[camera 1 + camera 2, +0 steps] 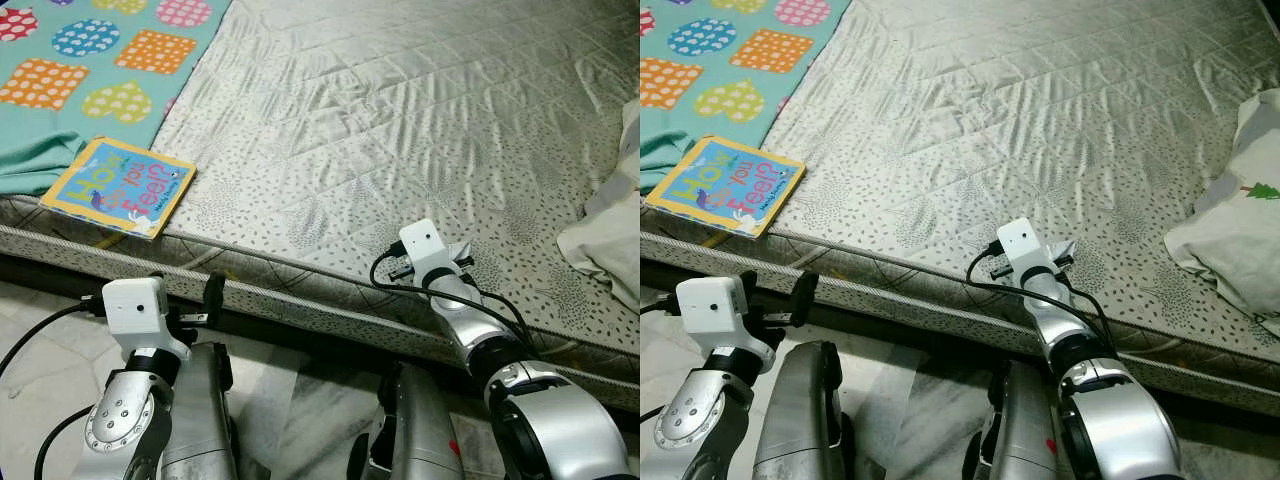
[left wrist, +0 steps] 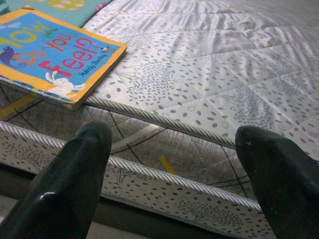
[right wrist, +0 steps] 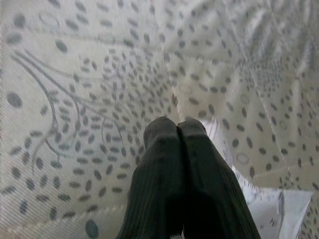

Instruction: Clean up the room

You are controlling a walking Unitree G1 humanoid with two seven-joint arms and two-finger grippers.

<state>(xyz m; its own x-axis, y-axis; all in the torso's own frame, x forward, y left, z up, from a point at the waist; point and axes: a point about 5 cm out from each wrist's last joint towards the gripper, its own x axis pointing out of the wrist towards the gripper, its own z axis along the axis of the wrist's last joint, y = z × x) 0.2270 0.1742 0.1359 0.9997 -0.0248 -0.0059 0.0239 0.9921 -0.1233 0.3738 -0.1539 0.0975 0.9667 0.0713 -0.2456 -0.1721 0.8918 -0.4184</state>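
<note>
A children's book (image 1: 120, 187), yellow-edged and blue, lies flat on the near left corner of the grey quilted mattress (image 1: 400, 110). My left gripper (image 1: 185, 290) hangs open in front of the mattress's side, below and right of the book (image 2: 50, 55), with nothing between its fingers (image 2: 75, 184). On the right, my right gripper (image 1: 445, 255) rests low over the mattress near its front edge. It is shut, with a thin white scrap of paper (image 3: 269, 199) pinched at its fingertips (image 3: 164, 134); the scrap (image 1: 462, 250) pokes up beside it.
A teal blanket (image 1: 90, 70) with coloured dotted shapes covers the mattress's far left corner. A white pillow (image 1: 1240, 220) lies at the right edge. Pale marble floor (image 1: 300, 400) runs along the bed's front, under my arms.
</note>
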